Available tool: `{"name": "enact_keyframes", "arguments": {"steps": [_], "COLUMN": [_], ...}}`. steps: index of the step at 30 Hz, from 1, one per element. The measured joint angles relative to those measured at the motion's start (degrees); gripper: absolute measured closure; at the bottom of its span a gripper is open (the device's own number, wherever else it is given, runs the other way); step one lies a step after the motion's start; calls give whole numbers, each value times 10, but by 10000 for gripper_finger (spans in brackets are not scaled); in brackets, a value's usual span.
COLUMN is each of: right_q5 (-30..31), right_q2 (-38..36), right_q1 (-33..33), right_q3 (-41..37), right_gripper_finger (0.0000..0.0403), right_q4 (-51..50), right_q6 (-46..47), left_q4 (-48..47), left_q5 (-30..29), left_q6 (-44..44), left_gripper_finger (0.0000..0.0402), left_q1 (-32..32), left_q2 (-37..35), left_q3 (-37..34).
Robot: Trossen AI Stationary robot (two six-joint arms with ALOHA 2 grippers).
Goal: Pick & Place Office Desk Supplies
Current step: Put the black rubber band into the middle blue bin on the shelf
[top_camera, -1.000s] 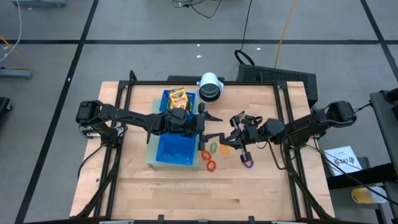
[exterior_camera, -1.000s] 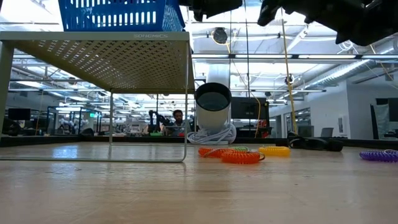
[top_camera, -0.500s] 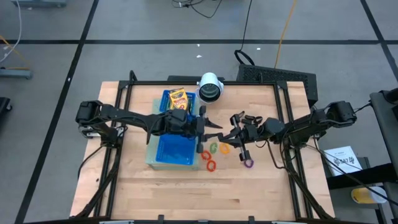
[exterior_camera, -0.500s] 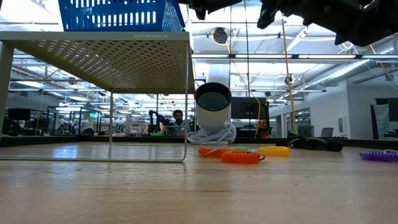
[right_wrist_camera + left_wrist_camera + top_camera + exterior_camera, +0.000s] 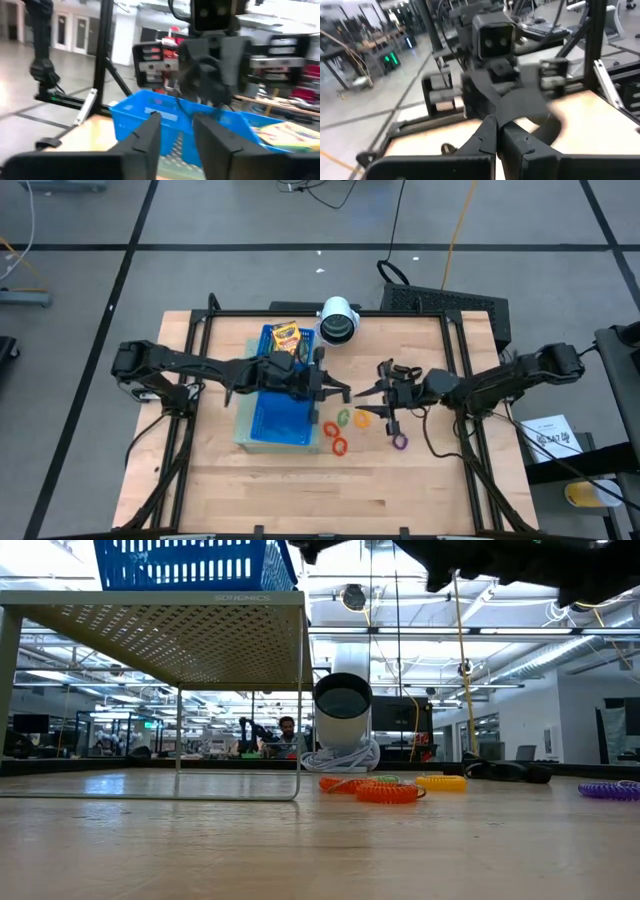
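Crayon box [image 5: 285, 336] sits inside blue tray [image 5: 262, 426]; five rings [image 5: 338, 431] lie beside it. Left pincer [image 5: 343, 394] is together, right pincer [image 5: 365, 390] apart, both empty.

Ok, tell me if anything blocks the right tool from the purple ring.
Nothing visible does. The right tool hangs above the table beside the purple ring, which lies alone on bare wood, apart from the other rings.
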Motion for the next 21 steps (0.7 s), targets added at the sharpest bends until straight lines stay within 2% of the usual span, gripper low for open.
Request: {"name": "enact_keyframes", "arguments": {"steps": [5,9,13,18,21], "right_q5": [88,137,153,153,153], "right_q2": [-75,-122,-153,-176,-181], "right_q1": [0,0,0,0,0], "right_q3": [-10,-28,-61,-91,-102], "right_gripper_finger": [236,219,216,226,233], "right_q4": [-111,-161,-166,-153,-131], "right_q6": [2,24,39,46,53], "left_q4": [-85,-190,-301,-419,-460], "left_q5": [-9,-62,-138,-160,-198], "left_q6": [-5,-9,-39,-86,-115], "left_gripper_finger": [390,394,384,396,387], "left_q1": [2,2,2,6,8], "left_q2": [-55,-99,-124,-129,-129], "left_q3": [0,1,0,0,0]}}
